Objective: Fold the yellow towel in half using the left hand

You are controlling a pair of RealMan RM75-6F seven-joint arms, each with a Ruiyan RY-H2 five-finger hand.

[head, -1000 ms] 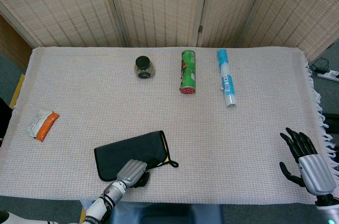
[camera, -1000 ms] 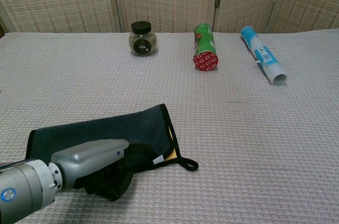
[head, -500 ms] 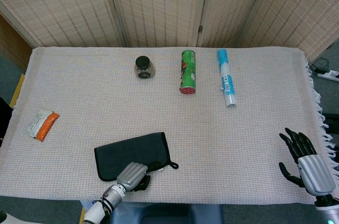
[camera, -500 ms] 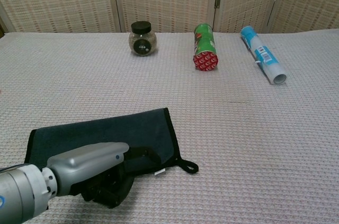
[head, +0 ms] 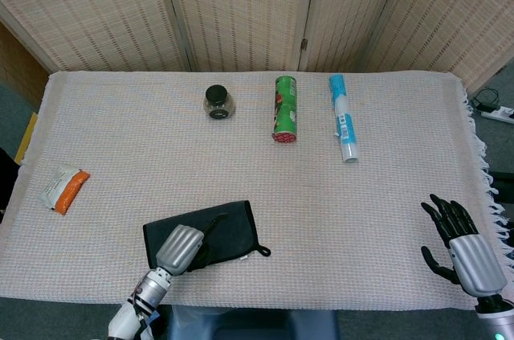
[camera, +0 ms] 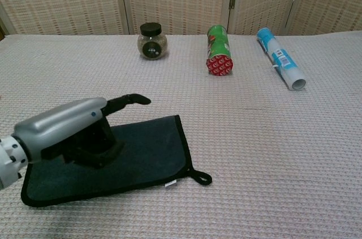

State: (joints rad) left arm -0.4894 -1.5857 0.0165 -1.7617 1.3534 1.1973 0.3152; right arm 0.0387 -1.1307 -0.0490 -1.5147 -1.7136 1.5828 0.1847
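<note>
The towel (head: 231, 226) lies folded near the table's front edge, left of centre, its dark grey side up with black trim and a small loop (camera: 201, 178) at its right corner. No yellow shows on the towel (camera: 150, 148) now. My left hand (head: 183, 245) hovers over its left half, holding nothing. In the chest view the left hand (camera: 73, 129) has one finger stretched out to the right and the others hanging loosely below. My right hand (head: 459, 245) stays at the front right corner, fingers spread, nothing in it.
At the back of the table are a dark-lidded jar (head: 218, 102) (camera: 152, 40), a green can lying down (head: 285, 108) (camera: 219, 50) and a blue-white tube (head: 343, 117) (camera: 281, 58). An orange packet (head: 64, 187) lies at the left edge. The fringed cloth ends at the right.
My left hand has let go of the towel's front edge and risen leftward over it. The towel has settled flat, and the yellow sliver at its right end is covered.
</note>
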